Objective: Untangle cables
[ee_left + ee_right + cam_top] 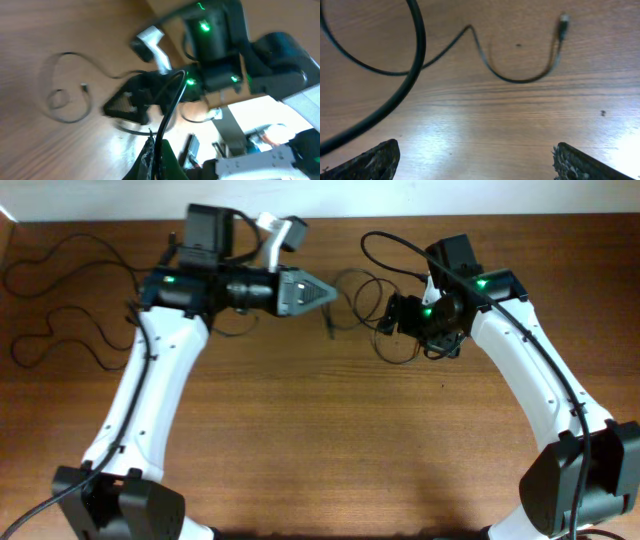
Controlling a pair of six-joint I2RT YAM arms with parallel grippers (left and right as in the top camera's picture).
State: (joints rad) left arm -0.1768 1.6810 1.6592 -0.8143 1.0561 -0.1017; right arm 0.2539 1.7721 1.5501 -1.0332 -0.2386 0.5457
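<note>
Three thin black cables lie on the wooden table. Two wavy strands (75, 248) (65, 340) rest apart at the far left. A third looped cable (352, 288) sits between the two grippers. My left gripper (332, 292) (156, 159) is shut on this cable, and the cord (171, 105) rises from between the fingers. Its loose loop (67, 107) and small plug (85, 88) lie on the wood. My right gripper (388, 316) (477, 157) hovers open over bare wood just right of the loop. A cable end with plug (563, 22) lies ahead of it.
A thicker-looking black cord (412, 75) crosses the upper left of the right wrist view. The right arm (215, 55) fills the far side of the left wrist view. A white camera mount (282, 232) sticks up behind the left wrist.
</note>
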